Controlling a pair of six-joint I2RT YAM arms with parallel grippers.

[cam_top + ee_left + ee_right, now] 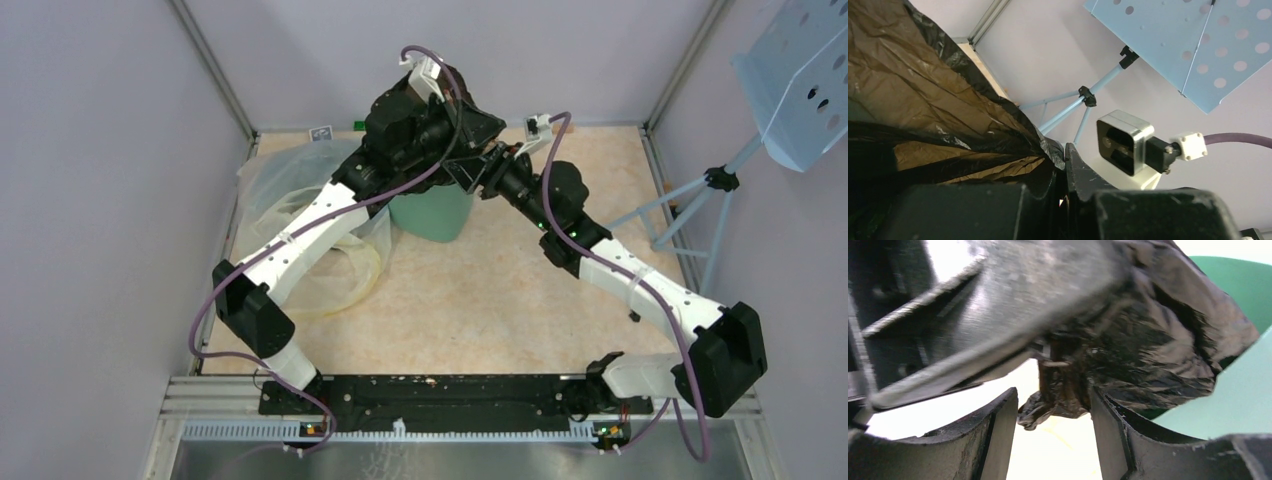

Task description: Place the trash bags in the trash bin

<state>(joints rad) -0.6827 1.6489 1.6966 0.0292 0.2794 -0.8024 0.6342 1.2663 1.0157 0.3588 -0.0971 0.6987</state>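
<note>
Above the trash bin (432, 218), far centre: left gripper (1060, 166) pinched nearly closed on the black trash bag (923, 75). Right gripper (1052, 394) spread wide, the bag's loose tail hanging between its fingers, ungripped.

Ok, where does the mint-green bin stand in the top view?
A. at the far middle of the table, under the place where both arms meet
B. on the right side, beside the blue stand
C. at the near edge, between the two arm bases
A: the trash bin shows at the far middle of the table, partly hidden where the left arm and the right arm meet above it.
</note>
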